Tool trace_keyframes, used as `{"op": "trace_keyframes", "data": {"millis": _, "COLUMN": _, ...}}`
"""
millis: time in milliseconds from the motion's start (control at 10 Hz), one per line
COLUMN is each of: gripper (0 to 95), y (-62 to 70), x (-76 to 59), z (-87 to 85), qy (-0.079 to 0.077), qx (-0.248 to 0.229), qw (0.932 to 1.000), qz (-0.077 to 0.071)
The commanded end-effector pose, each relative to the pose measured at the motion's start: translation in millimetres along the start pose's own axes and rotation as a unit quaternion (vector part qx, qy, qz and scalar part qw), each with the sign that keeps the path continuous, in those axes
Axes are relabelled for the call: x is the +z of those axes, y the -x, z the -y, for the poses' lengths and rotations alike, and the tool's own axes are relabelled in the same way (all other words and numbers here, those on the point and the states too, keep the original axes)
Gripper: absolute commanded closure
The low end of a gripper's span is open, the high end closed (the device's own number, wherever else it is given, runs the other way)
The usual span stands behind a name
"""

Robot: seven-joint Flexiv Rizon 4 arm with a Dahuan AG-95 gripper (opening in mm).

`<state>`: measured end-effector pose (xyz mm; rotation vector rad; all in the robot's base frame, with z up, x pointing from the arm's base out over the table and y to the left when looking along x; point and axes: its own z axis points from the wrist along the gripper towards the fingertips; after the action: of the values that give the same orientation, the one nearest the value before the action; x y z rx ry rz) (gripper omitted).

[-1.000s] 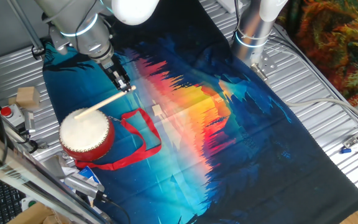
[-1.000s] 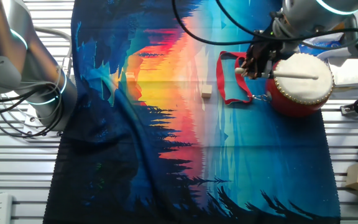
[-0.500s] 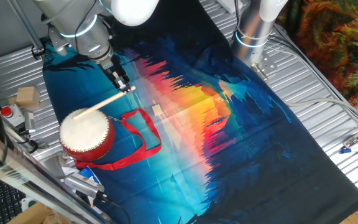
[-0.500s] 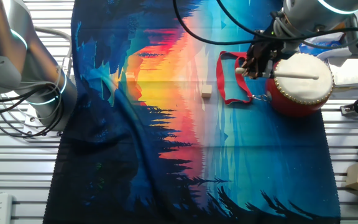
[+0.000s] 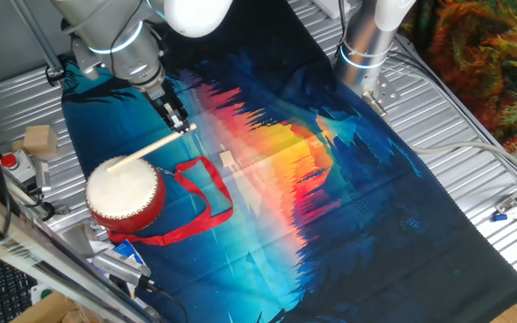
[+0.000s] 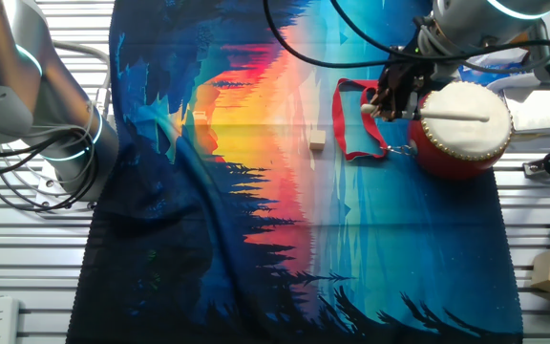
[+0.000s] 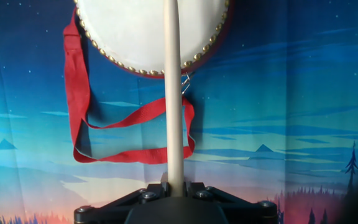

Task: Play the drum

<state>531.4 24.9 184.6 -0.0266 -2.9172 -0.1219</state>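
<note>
The drum (image 5: pixel 124 190) has a cream-white head and red body and stands on the printed cloth, with its red ribbon strap (image 5: pixel 206 202) lying beside it. It also shows in the other fixed view (image 6: pixel 461 124) and at the top of the hand view (image 7: pixel 135 31). My gripper (image 5: pixel 179 121) is shut on a thin pale wooden stick (image 5: pixel 151 148). The stick (image 7: pixel 174 93) reaches out over the drum head (image 6: pixel 454 118); whether its tip touches the skin I cannot tell. The gripper (image 6: pixel 387 100) sits just beside the drum, above the strap.
A colourful sunset cloth (image 5: pixel 312 179) covers the slatted metal table. A small pale block (image 6: pixel 317 140) lies on it near the strap. A wooden block (image 5: pixel 38 138) and a red button (image 5: pixel 8 161) sit at the left. A second arm's base (image 5: pixel 366 45) stands at the back.
</note>
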Motion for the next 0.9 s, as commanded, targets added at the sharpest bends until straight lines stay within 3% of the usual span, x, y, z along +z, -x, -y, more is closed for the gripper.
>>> {"op": "trace_keyframes", "data": {"millis": 100, "gripper": 95.0, "y": -0.4, "x": 0.0, "z": 0.1, "qy": -0.013, "qx": 0.001, "qw": 0.9998, "qz": 0.014}}
{"op": "trace_keyframes", "data": {"millis": 200, "gripper": 95.0, "y": -1.1, "x": -0.5, "z": 0.6, "qy": -0.053, "qx": -0.009, "qw": 0.9979, "qz": 0.036}}
{"op": "trace_keyframes", "data": {"millis": 300, "gripper": 95.0, "y": -1.5, "x": -1.1, "z": 0.8, "qy": -0.074, "qx": -0.014, "qw": 0.9958, "qz": 0.051}}
{"op": "trace_keyframes", "data": {"millis": 500, "gripper": 95.0, "y": -2.3, "x": -1.0, "z": 1.7, "qy": -0.080, "qx": -0.015, "qw": 0.9949, "qz": 0.059}}
{"op": "trace_keyframes", "data": {"millis": 700, "gripper": 95.0, "y": -12.2, "x": 2.4, "z": 9.7, "qy": -0.075, "qx": -0.012, "qw": 0.9948, "qz": 0.068}}
{"op": "trace_keyframes", "data": {"millis": 900, "gripper": 95.0, "y": -18.0, "x": 6.0, "z": 12.3, "qy": -0.053, "qx": -0.002, "qw": 0.9961, "qz": 0.070}}
